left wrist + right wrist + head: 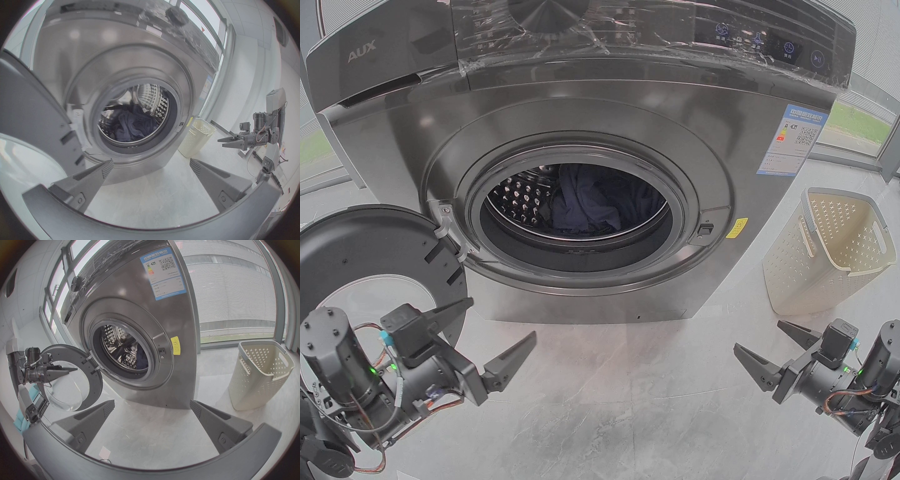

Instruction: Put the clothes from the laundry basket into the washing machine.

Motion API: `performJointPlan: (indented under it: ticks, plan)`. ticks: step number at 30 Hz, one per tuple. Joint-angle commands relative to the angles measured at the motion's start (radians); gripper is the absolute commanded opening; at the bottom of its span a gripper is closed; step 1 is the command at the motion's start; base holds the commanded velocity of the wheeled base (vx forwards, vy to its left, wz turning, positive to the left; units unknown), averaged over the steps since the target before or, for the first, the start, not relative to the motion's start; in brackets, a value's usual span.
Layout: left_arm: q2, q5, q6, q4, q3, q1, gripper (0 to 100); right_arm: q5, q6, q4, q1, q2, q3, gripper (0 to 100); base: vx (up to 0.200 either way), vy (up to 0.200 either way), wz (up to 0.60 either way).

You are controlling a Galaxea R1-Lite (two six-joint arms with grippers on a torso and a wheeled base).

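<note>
Dark blue clothes (590,200) lie inside the drum of the grey washing machine (600,106), also seen as clothes (131,123) and clothes (141,356) in the wrist views. The round door (369,262) hangs open at the left. A cream laundry basket (831,250) stands on the floor right of the machine, and nothing shows inside it (261,372). My left gripper (499,334) is open and empty, low in front of the door. My right gripper (765,347) is open and empty, low in front of the basket.
Pale grey floor (625,387) stretches between the two grippers and the machine front. Windows (231,287) run behind the basket. The open door (73,377) juts out on the machine's left side.
</note>
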Motion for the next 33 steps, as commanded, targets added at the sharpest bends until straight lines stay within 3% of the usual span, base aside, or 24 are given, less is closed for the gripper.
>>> performJointPlan:
  ticks: [1, 6, 16, 18, 21, 22, 23, 28, 33]
  plan:
    - [-0.228, -0.005, 0.007, 0.024, 0.087, 0.057, 100, -0.022, -0.020, 0.165, -0.024, -0.230, 0.017, 100, 0.000, 0.000, 0.00]
    - [-0.378, 0.001, 0.006, 0.148, 0.130, 0.057, 100, -0.040, -0.014, 0.326, -0.040, -0.346, 0.018, 100, -0.160, 0.000, 0.00]
    - [-0.685, -0.009, -0.003, 0.446, 0.143, 0.150, 100, -0.042, -0.026, 0.611, -0.222, -0.625, 0.017, 100, -0.100, 0.000, 0.00]
    - [-0.725, -0.009, 0.001, 0.472, 0.158, 0.169, 100, -0.034, -0.054, 0.691, -0.282, -0.698, 0.017, 100, -0.100, 0.000, 0.00]
    - [-0.774, -0.017, 0.004, 0.482, 0.187, 0.202, 100, -0.022, -0.147, 0.843, -0.340, -0.872, 0.017, 100, -0.200, 0.000, 0.00]
    - [-0.774, -0.017, 0.004, 0.482, 0.187, 0.202, 100, -0.022, -0.147, 0.843, -0.340, -0.872, 0.017, 100, -0.200, 0.000, 0.00]
    - [-0.798, -0.028, 0.003, 0.485, 0.201, 0.228, 100, 0.006, -0.190, 0.938, -0.385, -0.994, 0.015, 100, 0.000, 0.000, 0.00]
    - [-0.890, -0.045, 0.003, 0.553, 0.210, 0.285, 100, 0.080, -0.204, 1.105, -0.504, -1.215, 0.012, 100, 0.000, 0.000, 0.00]
    - [-1.047, -0.088, 0.000, 0.708, 0.210, 0.350, 100, 0.081, -0.201, 1.233, -0.537, -1.356, -0.002, 100, 0.000, 0.000, 0.00]
